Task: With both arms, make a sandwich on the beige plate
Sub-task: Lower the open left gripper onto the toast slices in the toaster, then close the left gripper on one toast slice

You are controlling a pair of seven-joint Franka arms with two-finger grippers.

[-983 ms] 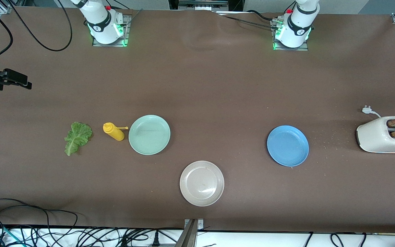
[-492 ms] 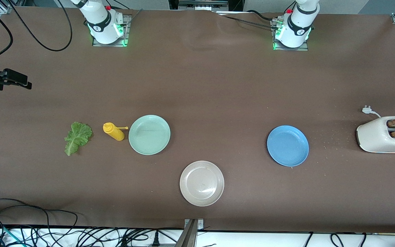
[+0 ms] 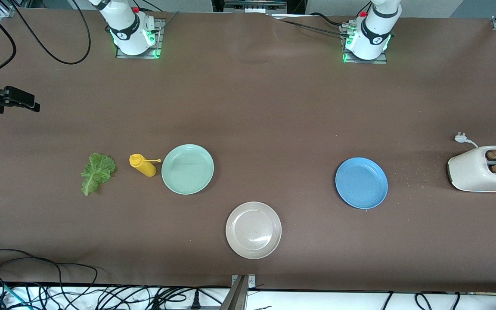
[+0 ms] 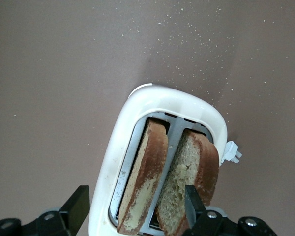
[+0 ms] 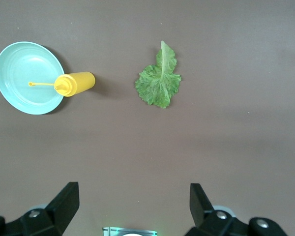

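1. The lettuce leaf (image 3: 97,173) lies flat on the brown table (image 3: 274,112), toward the right arm's end from the beige plate and farther from the front camera than it. Its long axis runs slantwise, the narrow stem end nearer that camera and the broad ruffled end pointing away from that camera.
2. The yellow bottle (image 3: 143,165) lies on its side between the leaf and the mint-green plate (image 3: 187,168), its thin nozzle reaching over that plate's rim. No label can be read on it.
3. The beige plate (image 3: 253,230) sits bare, nearer the front camera than anything else on the table, between the mint-green plate and the blue plate (image 3: 361,183).
4. The blue plate lies toward the left arm's end from the beige plate, with nothing on it.
5. The white toaster (image 3: 480,168) stands well toward the left arm's end from the beige plate, with a white plug (image 3: 460,138) beside it. Two slices of brown bread (image 4: 173,184) stand on edge in its slots, side by side, dark crusts upward. No brand mark can be read.
6. The left gripper (image 4: 135,206) hangs over the toaster, its fingers spread wide on either side of the bread, grasping nothing.
7. The right gripper (image 5: 133,201) waits high over the table near the leaf, fingers spread and holding nothing.
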